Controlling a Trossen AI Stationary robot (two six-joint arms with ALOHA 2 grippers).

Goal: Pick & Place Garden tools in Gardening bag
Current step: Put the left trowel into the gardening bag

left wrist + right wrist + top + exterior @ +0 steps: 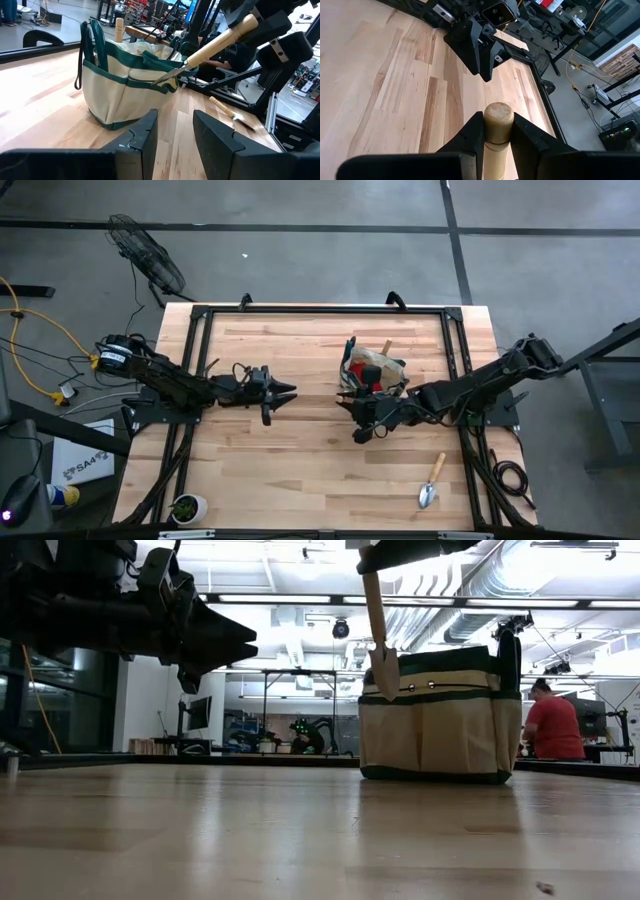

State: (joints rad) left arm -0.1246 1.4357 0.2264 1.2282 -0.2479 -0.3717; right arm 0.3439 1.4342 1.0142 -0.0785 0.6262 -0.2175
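Observation:
The beige gardening bag [375,370] with green trim stands upright at the table's centre-right, seen also in the low view [440,725] and the left wrist view [125,85]. A wooden handle [119,30] and something red [368,380] stick out of it. My right gripper [358,420] is just on the near side of the bag, shut on a wooden-handled trowel [210,47]. My left gripper [175,132] hovers open and level at centre-left [278,392], pointing at the bag with nothing between its fingers. A second trowel [432,480] lies flat near the table's near right corner. My right gripper pinches the trowel's wooden handle near its free end [498,117] between its two fingers [472,132]; the rounded butt shows between them. The trowel is lifted clear of the table and hangs slanted, its metal blade [384,670] lowest, beside the bag's rim.
A small potted plant [187,506] stands at the near left edge. Black frame rails [190,350] run along the table's sides. A person in a red shirt [555,725] is in the room beyond. Bare wood lies between the two grippers.

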